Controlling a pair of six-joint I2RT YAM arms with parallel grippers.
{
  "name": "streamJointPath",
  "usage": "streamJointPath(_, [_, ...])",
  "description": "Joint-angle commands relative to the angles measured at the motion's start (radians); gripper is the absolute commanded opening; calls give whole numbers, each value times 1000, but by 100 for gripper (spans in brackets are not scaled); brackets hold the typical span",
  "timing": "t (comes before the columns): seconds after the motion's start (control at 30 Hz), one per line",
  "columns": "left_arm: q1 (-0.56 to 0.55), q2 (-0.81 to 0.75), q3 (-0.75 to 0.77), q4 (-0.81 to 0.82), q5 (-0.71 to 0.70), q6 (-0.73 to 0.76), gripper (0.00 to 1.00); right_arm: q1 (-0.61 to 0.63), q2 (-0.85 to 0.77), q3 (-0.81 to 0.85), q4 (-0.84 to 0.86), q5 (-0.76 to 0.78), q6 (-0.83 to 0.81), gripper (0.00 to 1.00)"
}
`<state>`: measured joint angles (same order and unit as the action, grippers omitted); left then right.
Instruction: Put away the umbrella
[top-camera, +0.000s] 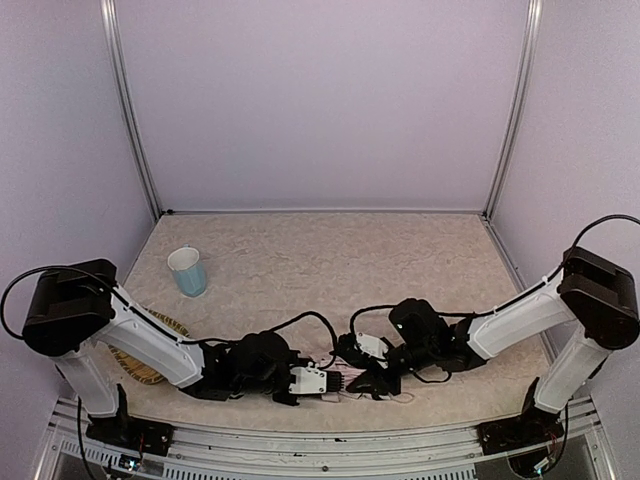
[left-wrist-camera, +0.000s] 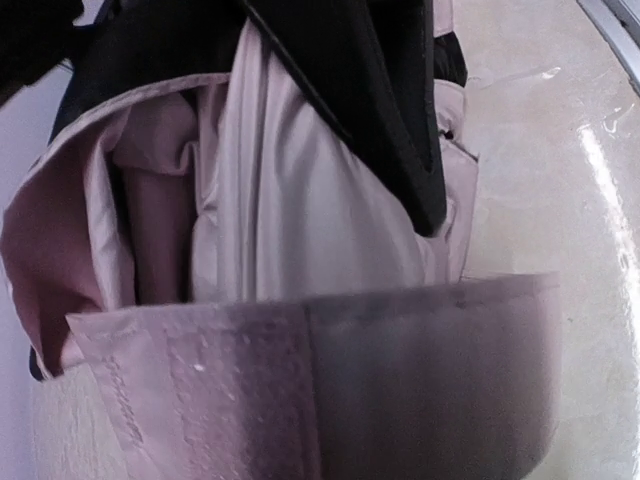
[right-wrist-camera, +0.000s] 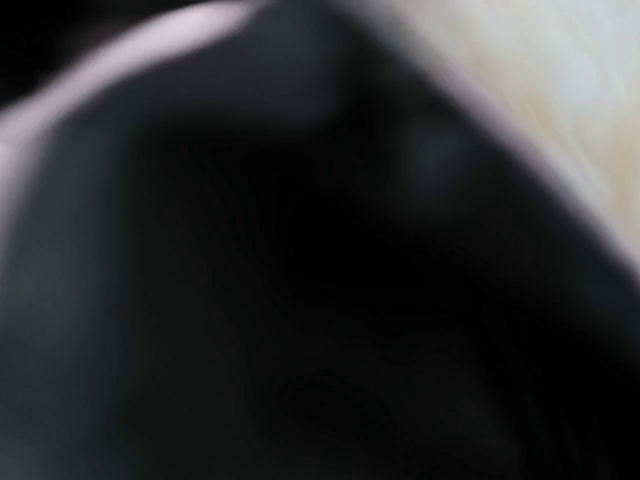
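The left tool grips the pink umbrella.

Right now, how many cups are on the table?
1. The cup stands upright on the left side of the table, beyond the left arm; another could hide under the arms.

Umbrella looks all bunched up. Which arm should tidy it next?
Probably the right. The left tool sits against the umbrella, on its pink folds and strap, seemingly steadying it. The right tool meets it from the other side and could wrap the strap, though its own view is only dark blur.
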<state>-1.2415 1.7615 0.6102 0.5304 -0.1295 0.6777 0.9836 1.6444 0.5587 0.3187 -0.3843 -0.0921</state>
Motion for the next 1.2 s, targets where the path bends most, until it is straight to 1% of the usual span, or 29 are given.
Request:
streamJointPath(0.0, [12, 7, -40, -62, -17, -39, 0, 5, 26, 6, -46, 69, 35, 17])
streamJointPath(0.03, [15, 0, -50, -38, -36, -46, 0, 6, 20, 5, -51, 74, 26, 13])
streamJointPath(0.1, [20, -26, -73, 29, -81, -55, 4, 6, 5, 6, -60, 79, 9, 6])
streamJointPath(0.13, [22, -40, -86, 59, -100, -56, 7, 6, -4, 6, -61, 86, 2, 3])
streamJointPath(0.17, [26, -56, -96, 84, -108, -58, 13, 6, -14, 7, -62, 94, -6, 0])
streamJointPath(0.2, [27, -72, -108, 119, -115, -60, 20, 5, -24, 9, -62, 103, -13, 0])
streamJointPath(0.23, [28, -89, -119, 144, -125, -62, 31, 5, -34, 11, -64, 113, -23, 0])
streamJointPath(0.3, [31, -121, -141, 179, -145, -63, 56, 6, -58, 12, -65, 126, -41, 0])
streamJointPath(0.33, [32, -135, -149, 186, -167, -62, 63, 5, -71, 13, -67, 134, -52, 0])
streamJointPath(0.43, [37, -203, -172, 167, -198, -67, 79, 6, -119, 5, -57, 144, -79, 0])
streamJointPath(0.47, [40, -234, -182, 156, -196, -74, 86, 6, -142, 1, -52, 147, -88, 0])
streamJointPath(0.5, [41, -267, -194, 148, -188, -87, 97, 4, -158, 0, -48, 154, -98, 0])
streamJointPath(0.57, [42, -349, -221, 144, -151, -127, 99, 3, -190, -3, -44, 174, -115, 0])
streamJointPath(0.63, [50, -439, -256, 162, -78, -186, 99, 3, -223, 0, -43, 195, -134, 0])
streamJointPath(0.73, [89, -551, -318, 257, 124, -302, 98, -5, -282, 19, -44, 226, -157, 0])
streamJointPath(0.8, [112, -573, -342, 332, 226, -388, 86, -15, -329, 41, -47, 234, -179, 0])
streamJointPath(0.9, [133, -522, -307, 345, 347, -458, 60, -26, -388, 74, -56, 230, -215, 0])
streamJointPath(0.93, [136, -497, -296, 353, 353, -470, 51, -28, -403, 89, -65, 232, -232, 0])
streamJointPath(0.97, [146, -469, -291, 379, 367, -485, 49, -29, -414, 103, -73, 230, -246, 0])
streamJointPath(1.03, [186, -424, -291, 468, 438, -519, 49, -29, -428, 144, -100, 219, -270, 0])
streamJointPath(1.07, [208, -401, -290, 517, 472, -531, 52, -29, -432, 172, -115, 215, -280, 0])
streamJointPath(1.1, [216, -379, -284, 563, 491, -529, 55, -30, -432, 199, -132, 209, -289, 0])
streamJointPath(1.17, [224, -329, -242, 593, 498, -508, 57, -31, -434, 248, -157, 194, -303, 0])
